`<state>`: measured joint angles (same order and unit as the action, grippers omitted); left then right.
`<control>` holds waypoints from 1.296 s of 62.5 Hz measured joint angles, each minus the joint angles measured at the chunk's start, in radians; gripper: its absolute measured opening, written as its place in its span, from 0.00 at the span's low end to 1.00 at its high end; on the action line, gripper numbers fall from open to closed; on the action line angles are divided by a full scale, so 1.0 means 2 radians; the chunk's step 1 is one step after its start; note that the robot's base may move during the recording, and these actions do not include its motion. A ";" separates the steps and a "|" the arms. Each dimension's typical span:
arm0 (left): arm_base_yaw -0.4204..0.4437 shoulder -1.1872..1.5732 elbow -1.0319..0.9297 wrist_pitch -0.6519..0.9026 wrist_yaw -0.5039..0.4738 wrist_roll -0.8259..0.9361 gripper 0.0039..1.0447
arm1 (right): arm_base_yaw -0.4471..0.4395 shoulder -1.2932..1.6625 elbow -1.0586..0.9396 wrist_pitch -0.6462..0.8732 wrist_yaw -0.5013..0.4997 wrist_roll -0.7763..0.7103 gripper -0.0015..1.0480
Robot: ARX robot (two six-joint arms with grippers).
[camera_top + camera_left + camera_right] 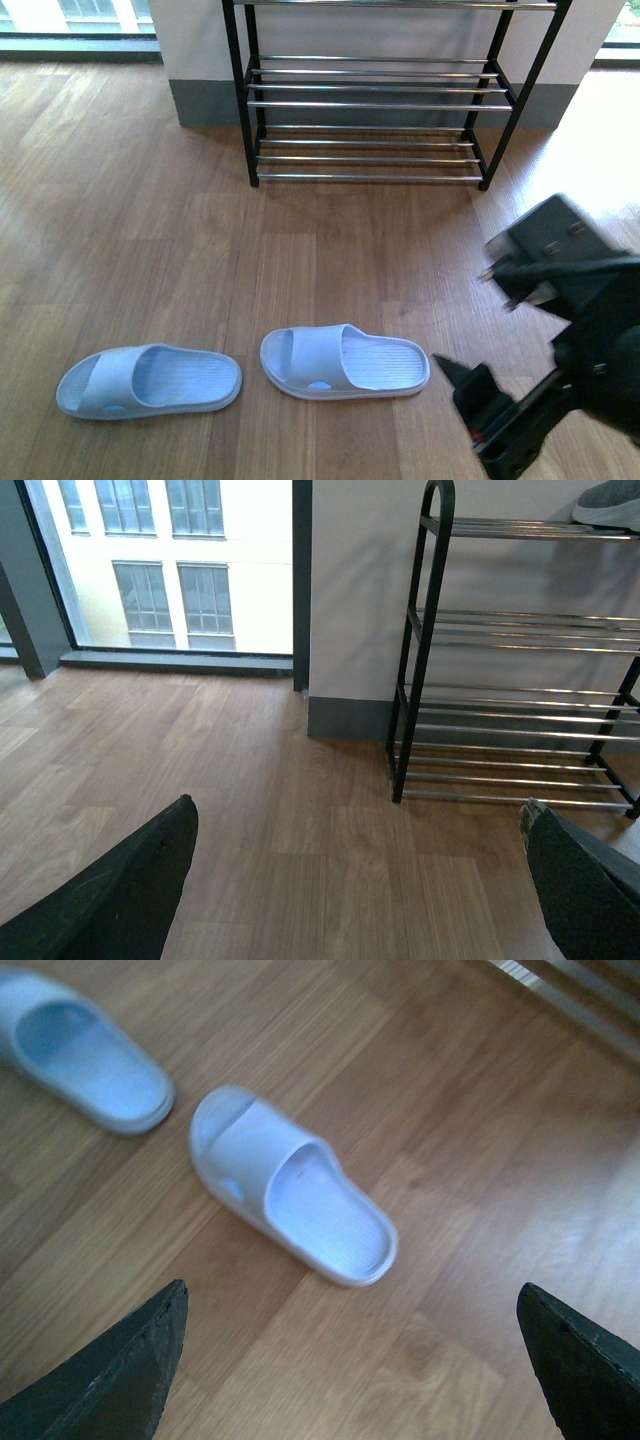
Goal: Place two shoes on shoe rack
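Observation:
Two pale blue slides lie side by side on the wood floor, one to the left [150, 380] [85, 1050] and one nearer the middle [345, 362] [295, 1185]. The black shoe rack [370, 100] [520, 710] stands against the far wall. Part of a grey shoe [610, 505] rests on its top tier. My right gripper [470, 395] [350, 1295] hangs open just right of the nearer slide's heel end, holding nothing. My left gripper [357, 810] is open over bare floor, facing the rack's left side.
A grey-based white wall [350, 600] stands behind the rack, with a floor-level window [170, 570] to its left. Chrome bars [570, 990] of the rack show at the edge of the right wrist view. Wood floor [330, 260] lies between slides and rack.

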<state>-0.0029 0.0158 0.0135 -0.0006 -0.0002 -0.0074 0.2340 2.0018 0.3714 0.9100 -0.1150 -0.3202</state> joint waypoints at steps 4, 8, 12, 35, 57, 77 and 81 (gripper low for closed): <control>0.000 0.000 0.000 0.000 0.000 0.000 0.91 | 0.008 0.095 0.049 -0.002 -0.024 -0.015 0.91; 0.000 0.000 0.000 0.000 0.000 0.000 0.91 | 0.013 0.148 0.084 -0.006 -0.029 -0.022 0.91; 0.000 0.000 0.000 0.000 0.000 0.000 0.91 | 0.018 0.196 0.121 -0.010 -0.029 -0.027 0.91; 0.000 0.000 0.000 0.000 0.000 0.000 0.91 | 0.050 0.388 0.341 -0.064 -0.032 -0.017 0.91; 0.000 0.000 0.000 0.000 0.000 0.000 0.91 | 0.033 0.472 0.460 -0.095 -0.043 -0.013 0.91; 0.000 0.000 0.000 0.000 0.000 0.000 0.91 | 0.026 0.492 0.490 -0.120 -0.081 0.009 0.71; 0.000 0.000 0.000 0.000 0.000 0.000 0.91 | 0.026 0.492 0.492 -0.121 -0.084 0.013 0.61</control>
<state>-0.0029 0.0158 0.0135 -0.0006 -0.0002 -0.0078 0.2852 2.9860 1.3556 0.6689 -0.2825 -0.2943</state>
